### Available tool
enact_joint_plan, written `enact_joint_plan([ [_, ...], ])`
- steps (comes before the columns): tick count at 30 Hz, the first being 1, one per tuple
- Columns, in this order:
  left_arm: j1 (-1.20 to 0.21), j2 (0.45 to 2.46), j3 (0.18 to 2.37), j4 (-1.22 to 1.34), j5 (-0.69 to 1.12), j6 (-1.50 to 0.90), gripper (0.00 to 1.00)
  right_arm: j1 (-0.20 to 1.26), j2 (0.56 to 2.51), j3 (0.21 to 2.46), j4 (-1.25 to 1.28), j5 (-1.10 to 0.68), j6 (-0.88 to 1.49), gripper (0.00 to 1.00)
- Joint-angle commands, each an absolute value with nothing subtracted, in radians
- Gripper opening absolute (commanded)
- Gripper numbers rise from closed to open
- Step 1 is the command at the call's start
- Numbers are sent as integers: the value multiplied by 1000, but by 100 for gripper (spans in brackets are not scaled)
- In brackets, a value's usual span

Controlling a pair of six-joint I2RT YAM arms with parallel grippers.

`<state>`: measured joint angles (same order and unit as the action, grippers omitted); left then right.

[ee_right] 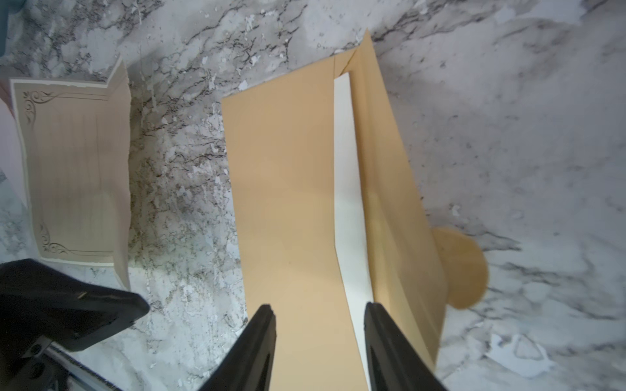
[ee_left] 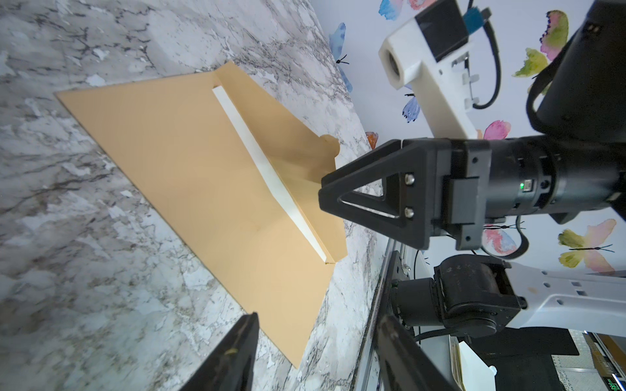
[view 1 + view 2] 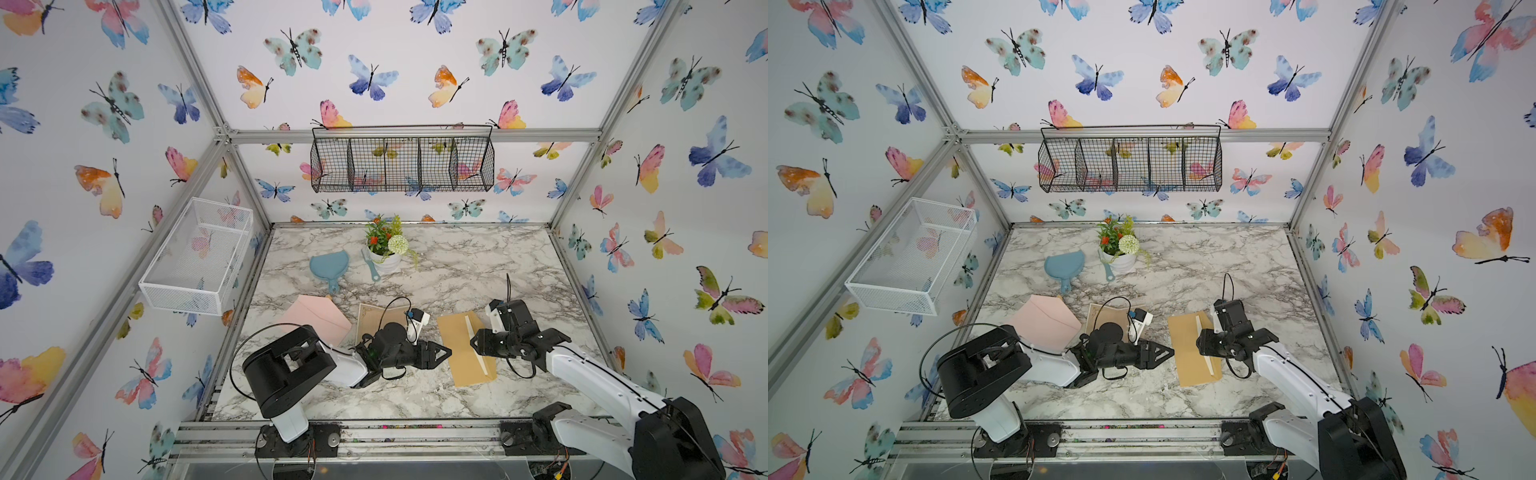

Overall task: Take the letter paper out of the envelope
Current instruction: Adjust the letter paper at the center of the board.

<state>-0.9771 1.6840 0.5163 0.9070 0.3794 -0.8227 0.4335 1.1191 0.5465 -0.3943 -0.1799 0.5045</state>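
The step now looks like getting hold of the paper point(image 1: 350, 189). It sits inside the tan envelope point(image 3: 459, 353), flat on the worktop point(image 3: 457, 266), low and a bit right of the middle in both top views. The flap point(image 1: 396, 189) is open, and only a thin white edge peeks out. The right pincer point(image 1: 317, 308) hangs over that edge, spread, pinching nothing. The left pincer point(image 2: 318, 320) waits beside the envelope, spread too. Next, I think, the right one must pinch just the white edge while the left holds the envelope down.
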Motion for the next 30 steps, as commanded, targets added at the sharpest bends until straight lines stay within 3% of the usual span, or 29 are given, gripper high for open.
enact_joint_plan([
  [1, -987, 1687, 534, 870, 386, -796, 60, 439, 1165, 546, -349, -140, 510, 51],
  [13, -989, 1716, 537, 864, 393, -792, 59, 439, 1308, 489, -207, -150, 502, 52],
  [18, -989, 1718, 540, 864, 399, -792, 58, 439, 1371, 467, -142, -168, 497, 48],
  [23, -991, 1721, 542, 864, 403, -792, 58, 439, 1382, 472, -136, -172, 496, 24],
  [30, -992, 1733, 548, 865, 406, -792, 57, 439, 1315, 466, -155, -166, 496, 1],
])
